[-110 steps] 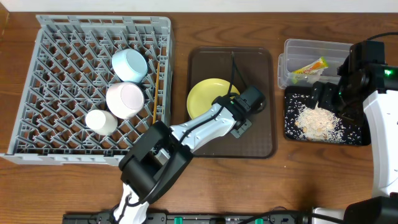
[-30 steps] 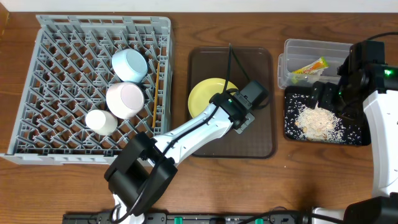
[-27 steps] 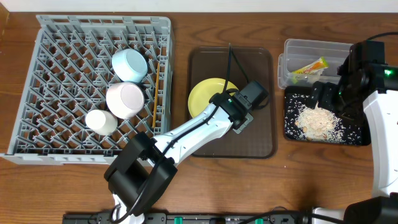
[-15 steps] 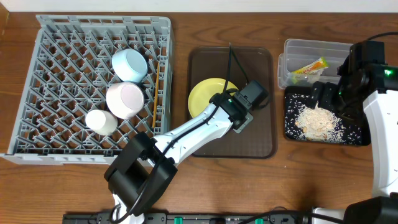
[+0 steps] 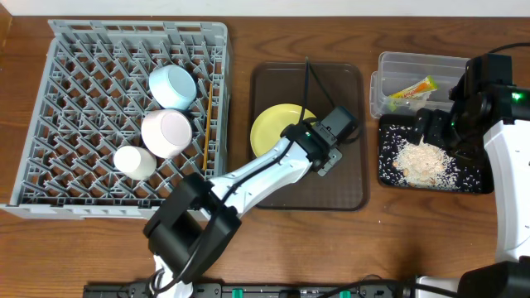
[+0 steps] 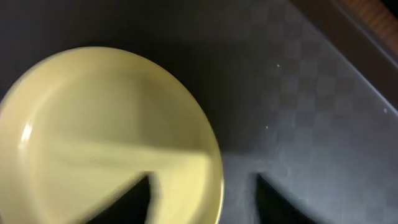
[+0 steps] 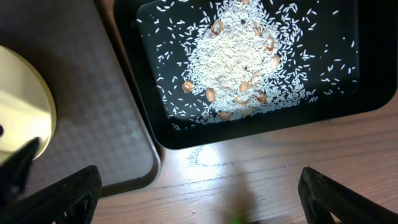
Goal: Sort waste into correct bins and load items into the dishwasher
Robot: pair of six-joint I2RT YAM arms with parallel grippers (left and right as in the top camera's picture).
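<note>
The yellow plate (image 5: 276,129) (image 6: 106,137) lies on the brown serving tray (image 5: 344,189). My left gripper (image 5: 317,156) (image 6: 204,202) hangs low over the plate's right rim. Its jaws are open, one finger over the plate and the other over the tray. My right gripper (image 5: 432,126) (image 7: 199,205) is open wide with nothing in it, above the black tray (image 5: 387,172) (image 7: 373,93) that holds the rice scraps (image 5: 426,161) (image 7: 239,56). The yellow-green wrapper (image 5: 412,88) lies in the clear tub (image 5: 414,62). The grey rack (image 5: 74,124) holds the blue bowl (image 5: 172,85), the pinkish bowl (image 5: 166,132), the white cup (image 5: 134,162) and the chopsticks (image 5: 207,136).
A black cable (image 5: 309,83) runs across the back of the brown tray. Some rice grains lie scattered across the black tray's floor. Bare wooden table (image 7: 249,180) shows between the brown tray and the black tray and along the front edge.
The left jaws have gone from shut to open at the plate's rim. The left arm's lower part shifted slightly. The right arm has not moved.
</note>
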